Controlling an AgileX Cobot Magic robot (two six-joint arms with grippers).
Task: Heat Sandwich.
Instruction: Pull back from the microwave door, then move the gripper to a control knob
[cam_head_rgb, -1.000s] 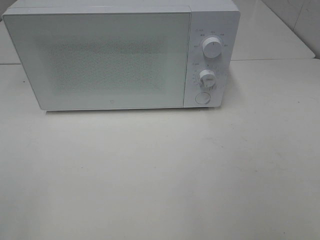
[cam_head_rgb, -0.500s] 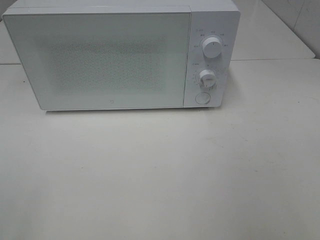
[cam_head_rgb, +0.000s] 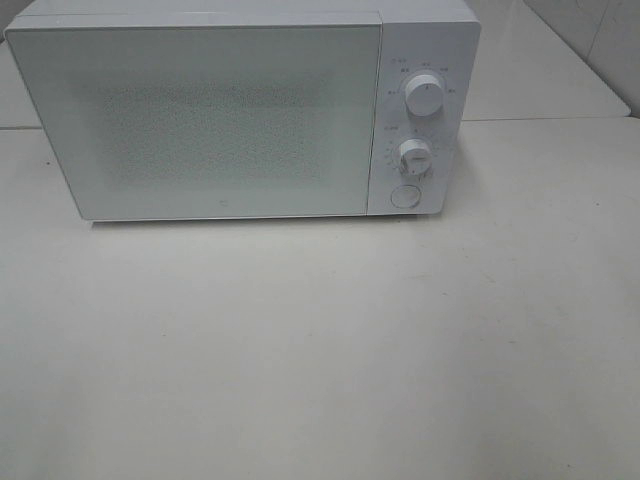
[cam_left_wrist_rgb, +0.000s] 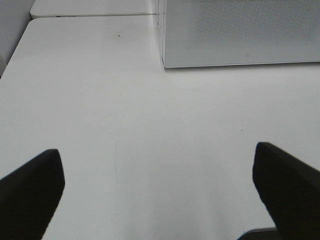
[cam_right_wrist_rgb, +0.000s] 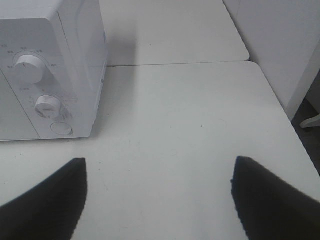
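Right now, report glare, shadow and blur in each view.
Exterior high: flat, washed-out light, speckled grain on the microwave door, thin shadow beneath.
Left wrist: left gripper dark, soft-edged.
Right wrist: microwave casts a soft shadow on the table; right gripper blurred.

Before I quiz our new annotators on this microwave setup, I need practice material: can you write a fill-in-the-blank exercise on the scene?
1. The microwave has its door ____.
2. Above the round button on its control panel sit ____ white knobs.
3. The fingers of the left gripper and of the right gripper stand ____, holding nothing.

Missing words: closed; two; open.
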